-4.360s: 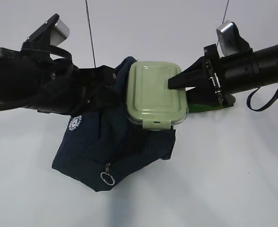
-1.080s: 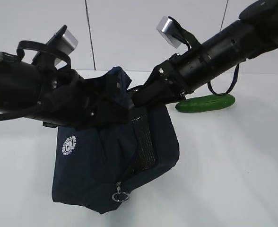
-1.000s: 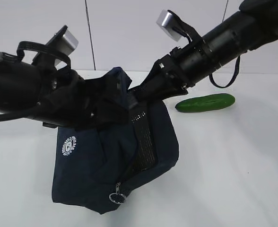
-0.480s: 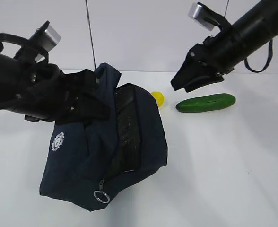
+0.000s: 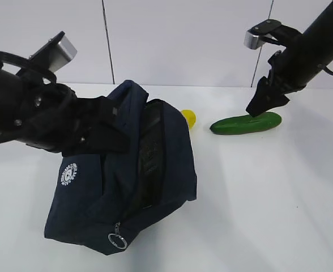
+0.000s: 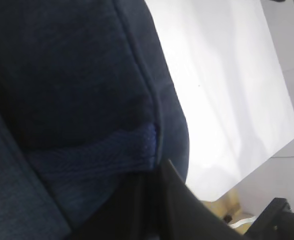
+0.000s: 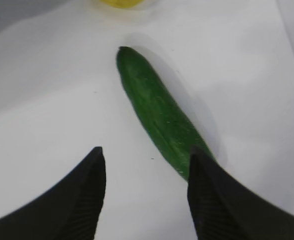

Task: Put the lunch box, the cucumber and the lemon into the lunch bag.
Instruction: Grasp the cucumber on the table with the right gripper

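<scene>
hovering just above the cucumber (image 7: pixel 157 117), the right gripper (image 7: pixel 144 192) has its jaws spread apart — nothing between them. the lemon (image 5: pixel 188 118) sits between cucumber and lunch bag (image 5: pixel 127 187), whose fabric the left gripper (image 5: pixel 107 127) grips; its jaws are shut on it.

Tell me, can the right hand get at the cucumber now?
Probably yes. The right hand is open just above the cucumber, with nothing between them; the lemon lies apart.

Lunch bag (image 5: pixel 166 158) matt navy cloth; cucumber (image 7: pixel 159 116) glossy; table (image 5: pixel 268 198) smooth white
</scene>
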Tool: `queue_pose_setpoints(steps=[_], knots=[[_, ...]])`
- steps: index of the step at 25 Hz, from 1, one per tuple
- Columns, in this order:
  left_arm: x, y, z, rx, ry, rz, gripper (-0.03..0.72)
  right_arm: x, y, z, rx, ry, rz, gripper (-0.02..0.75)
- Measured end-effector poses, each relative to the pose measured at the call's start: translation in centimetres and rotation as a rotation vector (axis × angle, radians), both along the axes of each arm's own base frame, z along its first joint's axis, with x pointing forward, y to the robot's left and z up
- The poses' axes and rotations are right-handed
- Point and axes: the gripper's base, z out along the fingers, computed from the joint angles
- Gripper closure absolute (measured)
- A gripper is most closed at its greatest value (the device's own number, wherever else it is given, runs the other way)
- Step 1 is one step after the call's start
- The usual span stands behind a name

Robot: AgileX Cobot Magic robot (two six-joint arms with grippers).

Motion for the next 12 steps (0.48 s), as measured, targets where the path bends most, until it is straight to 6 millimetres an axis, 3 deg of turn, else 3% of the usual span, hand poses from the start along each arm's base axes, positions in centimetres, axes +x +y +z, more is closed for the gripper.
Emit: queue_pose_setpoints(steps=[3,6,12], knots=[[-0.1,0.1,0.0,0.022,-0.015,-0.018,0.678,0.6,-0.5,0.0,-0.114,-0.139,0.155,0.316],[-0.1,0.1,0.0,0.028,-0.021,-0.02,0.678,1.7,-1.0,-0.1,-0.196,-0.265,0.191,0.316],[-0.1,0.1,0.0,0.025,-0.019,-0.018,0.678,3.5,-1.5,-4.6,-0.319,-0.279,0.317,0.316]])
